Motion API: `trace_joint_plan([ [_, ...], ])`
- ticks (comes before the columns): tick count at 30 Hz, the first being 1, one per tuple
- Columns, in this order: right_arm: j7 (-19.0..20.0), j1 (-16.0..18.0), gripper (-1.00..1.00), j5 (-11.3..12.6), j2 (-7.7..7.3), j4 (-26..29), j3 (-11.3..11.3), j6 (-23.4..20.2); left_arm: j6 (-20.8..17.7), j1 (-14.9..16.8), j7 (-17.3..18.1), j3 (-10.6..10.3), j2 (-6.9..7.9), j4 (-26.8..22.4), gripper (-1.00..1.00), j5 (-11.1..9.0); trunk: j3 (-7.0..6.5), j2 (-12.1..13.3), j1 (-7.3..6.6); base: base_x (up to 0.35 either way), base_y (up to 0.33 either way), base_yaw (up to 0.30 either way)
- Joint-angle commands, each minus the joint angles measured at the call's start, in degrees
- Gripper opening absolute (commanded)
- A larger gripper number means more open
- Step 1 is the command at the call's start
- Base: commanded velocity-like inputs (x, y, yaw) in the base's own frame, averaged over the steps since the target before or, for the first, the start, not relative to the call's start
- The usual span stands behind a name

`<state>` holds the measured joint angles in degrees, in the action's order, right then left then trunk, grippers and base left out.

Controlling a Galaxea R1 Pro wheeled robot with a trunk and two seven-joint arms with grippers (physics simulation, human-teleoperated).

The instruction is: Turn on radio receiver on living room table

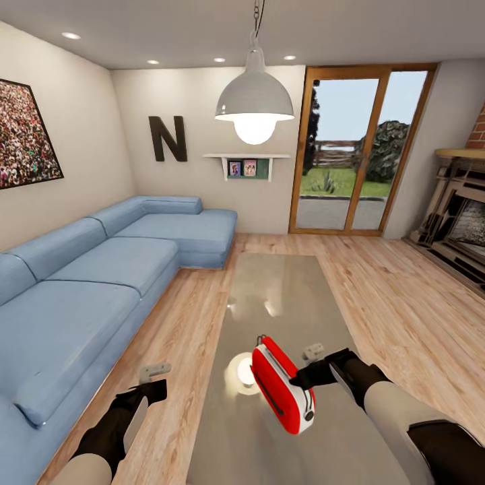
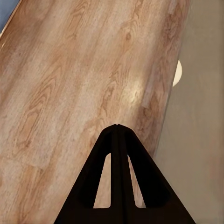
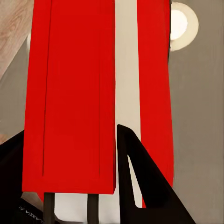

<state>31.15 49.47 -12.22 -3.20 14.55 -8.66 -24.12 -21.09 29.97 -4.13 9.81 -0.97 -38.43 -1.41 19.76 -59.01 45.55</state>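
While your right gripper (image 1: 311, 372) is clamped on the radio receiver (image 1: 283, 385), the red box sits tilted between its fingers just above the table (image 1: 289, 289), with a lamp reflection on the glossy grey top just beyond it. Your left gripper (image 2: 117, 127) has its fingers pressed together, hanging over the wood floor (image 2: 70, 84) beside the table's edge, well apart from the radio.

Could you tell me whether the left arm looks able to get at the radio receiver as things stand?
Probably yes: the left gripper hovers shut over the wood floor beside the table, with nothing between it and the radio receiver, which the right gripper already touches.
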Motion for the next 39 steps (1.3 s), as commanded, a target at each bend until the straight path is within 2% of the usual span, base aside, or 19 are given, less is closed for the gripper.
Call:
trace_joint_plan([
  [1, 0.6, 0.0, -1.00, 0.2, -0.10, 0.0, 0.2, 0.0, 0.0, 0.0, 0.0, 0.0, 0.00, 0.0, -1.00, 0.0, 0.00, 0.0, 0.00, 0.000, 0.000, 0.000],
  [10, 1.3, 0.0, -1.00, 0.2, -0.22, 0.0, 0.2, 0.0, 0.0, 0.0, 0.0, -0.1, -0.02, 0.0, -1.00, 0.0, 0.00, 0.0, 0.00, 0.000, 0.000, 0.000],
  [26, 1.8, 0.0, -1.00, 0.2, -0.15, -0.5, 0.1, 0.0, 0.1, 0.0, 0.1, 0.0, 0.00, 0.0, -1.00, 0.0, 2.87, -6.4, 3.51, 0.000, 0.000, 0.000],
  [29, 1.9, 0.0, -1.00, 0.2, -0.09, -1.1, 0.1, 0.0, 0.0, 0.0, 0.1, 0.0, 0.00, 0.0, -1.00, 0.0, 2.87, -6.4, 3.51, 0.000, 0.000, 0.000],
  [33, 5.8, 0.0, -1.00, 0.3, -0.05, -1.6, 0.2, 0.0, 0.1, 0.0, 0.0, 0.0, 0.00, 0.0, -1.00, 0.0, 2.87, -6.4, 3.51, 0.000, 0.000, 0.000],
  [39, 7.1, 0.0, -1.00, 0.3, -0.05, -1.7, 0.2, 0.0, 0.1, 0.0, 0.1, -0.1, 0.00, 0.0, -1.00, 0.0, 3.05, -6.8, 3.73, 0.000, 0.000, 0.000],
])
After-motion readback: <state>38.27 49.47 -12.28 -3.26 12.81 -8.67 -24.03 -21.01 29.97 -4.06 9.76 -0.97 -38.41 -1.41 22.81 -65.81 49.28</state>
